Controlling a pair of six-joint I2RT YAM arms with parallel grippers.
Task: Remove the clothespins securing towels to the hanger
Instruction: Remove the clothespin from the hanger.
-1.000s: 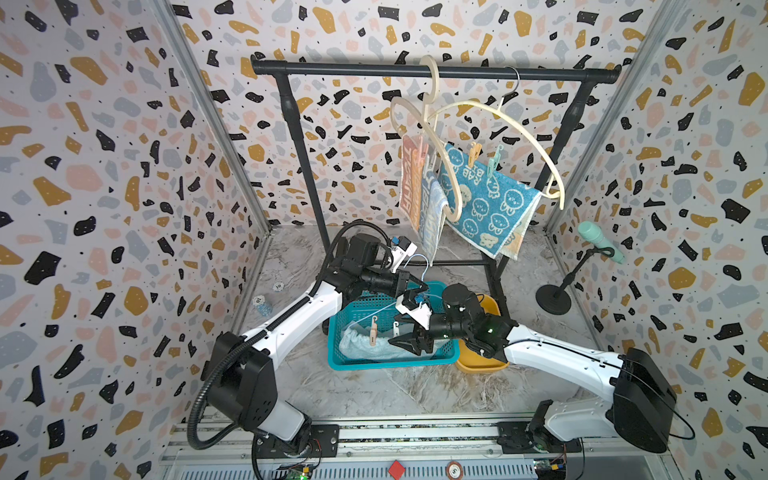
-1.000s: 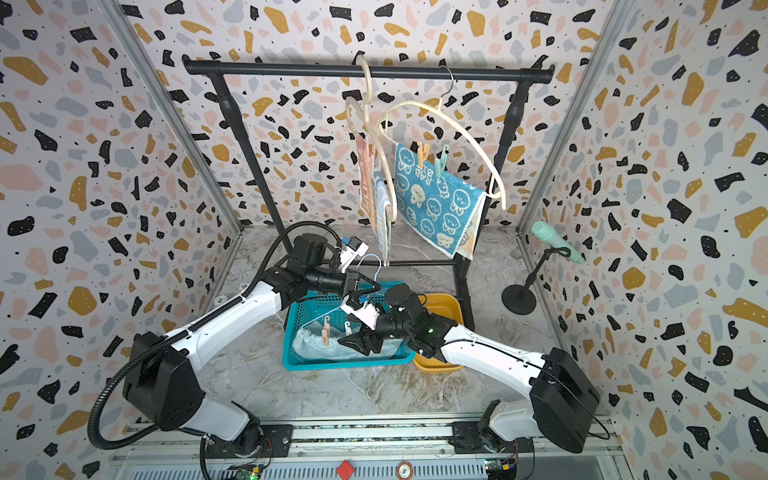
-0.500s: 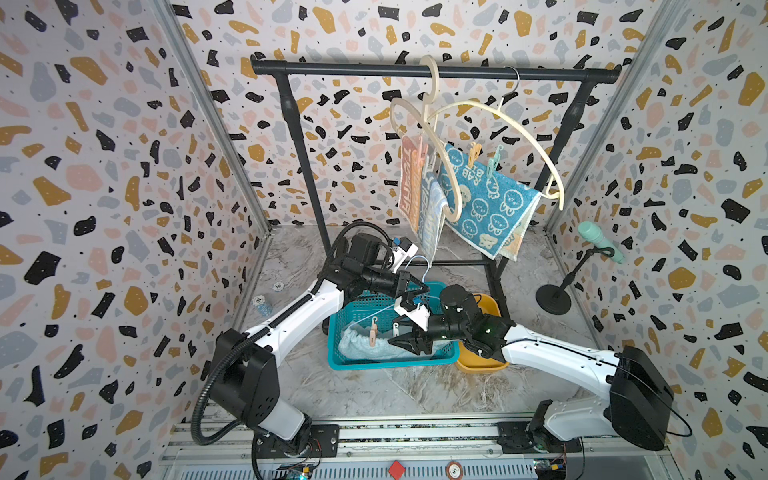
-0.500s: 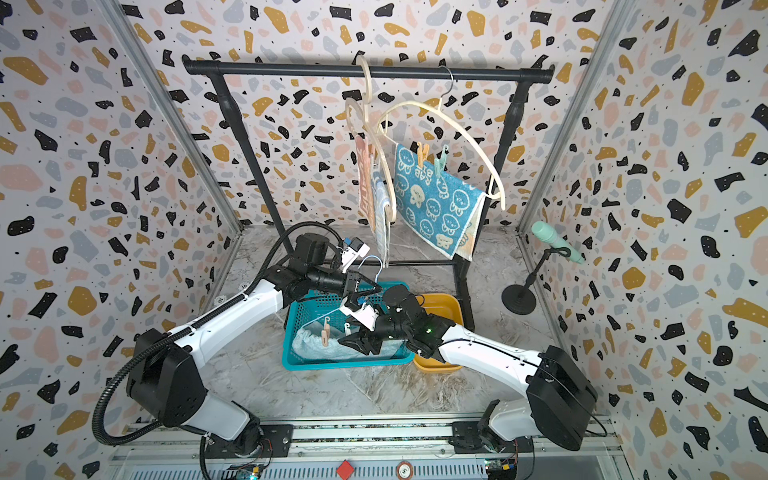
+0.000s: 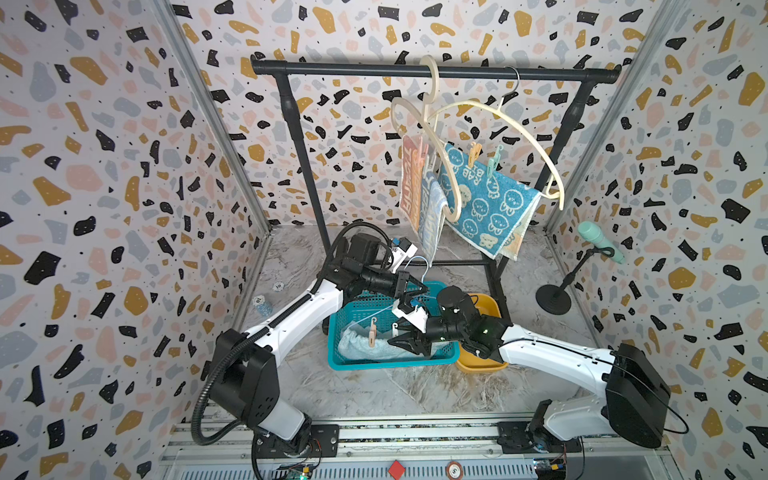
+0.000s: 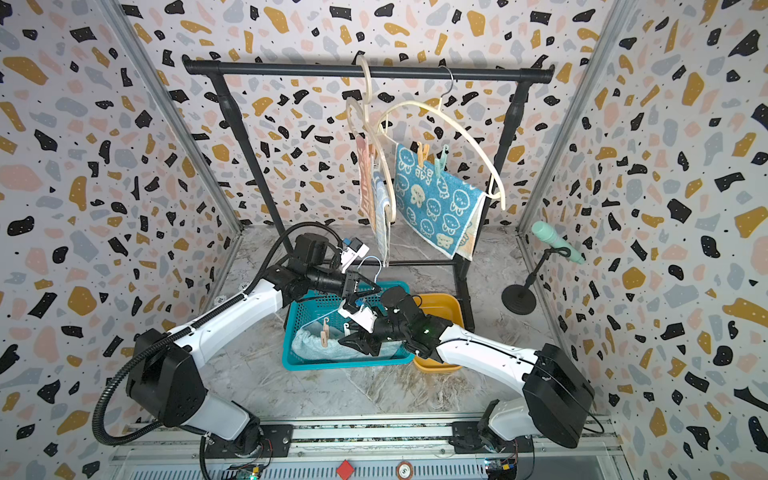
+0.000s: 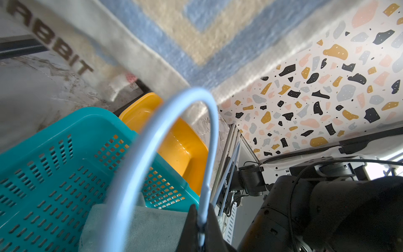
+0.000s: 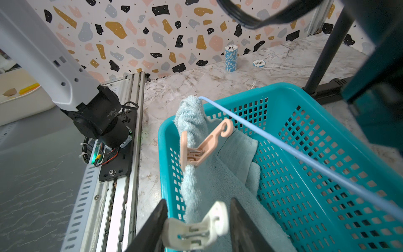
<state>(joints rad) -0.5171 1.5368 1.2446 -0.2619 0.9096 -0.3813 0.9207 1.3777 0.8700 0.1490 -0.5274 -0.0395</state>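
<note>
**White clothespin (image 8: 192,234), slippery squeeze**

Right claw (image 8: 198,209) is spread astride it on the pale blue towel (image 8: 192,113), above the teal basket (image 8: 316,196) mid-surface (image 8: 196,83). Left claw (image 7: 201,216) pinches the wire hanger (image 7: 194,92). Squeeze off-centre and the clothespin may skid free.

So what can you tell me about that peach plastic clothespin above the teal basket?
The peach plastic clothespin is a small two-armed peg with a metal spring at its middle and a curled hook on one end. It is clipped on the bunched pale blue terry towel and sits tilted above the teal plastic basket.
</note>
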